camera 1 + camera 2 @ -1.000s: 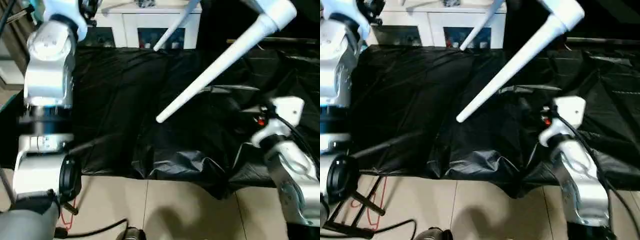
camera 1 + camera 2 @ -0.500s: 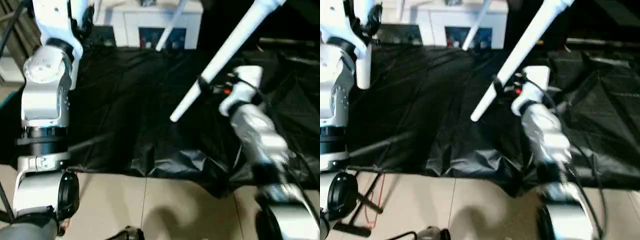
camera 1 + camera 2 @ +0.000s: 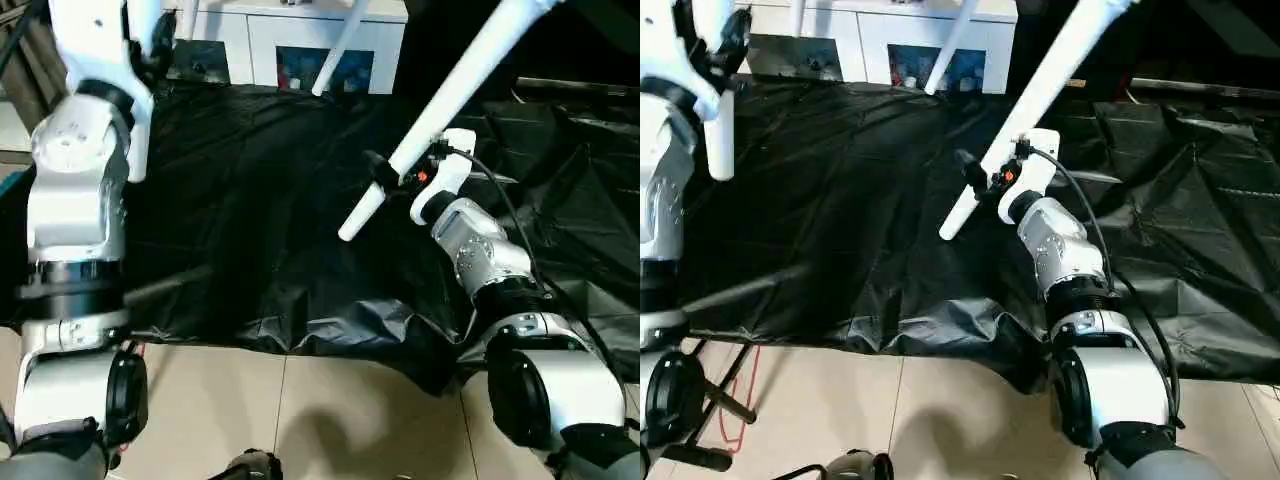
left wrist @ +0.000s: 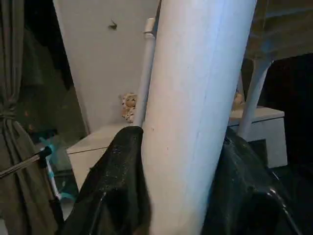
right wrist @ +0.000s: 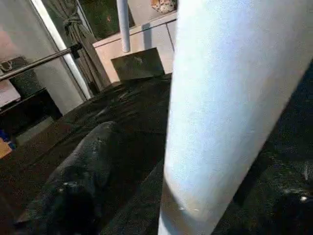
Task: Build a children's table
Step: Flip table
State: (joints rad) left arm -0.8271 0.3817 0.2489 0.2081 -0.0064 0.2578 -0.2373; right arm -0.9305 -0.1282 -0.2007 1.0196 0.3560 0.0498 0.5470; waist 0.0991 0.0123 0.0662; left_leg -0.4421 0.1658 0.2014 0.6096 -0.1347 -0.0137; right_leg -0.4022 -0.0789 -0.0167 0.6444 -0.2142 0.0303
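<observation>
While the left hand (image 4: 181, 196) clamps one table leg (image 4: 195, 98), the right hand (image 3: 385, 180), straddling another leg (image 3: 450, 90), should close squarely.

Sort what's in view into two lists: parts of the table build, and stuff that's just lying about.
Belongs to the job:
- white leg at the right gripper
- white leg in the left gripper
- another leg

Lying about:
- black sheet
- white cabinet
- red cable
</observation>
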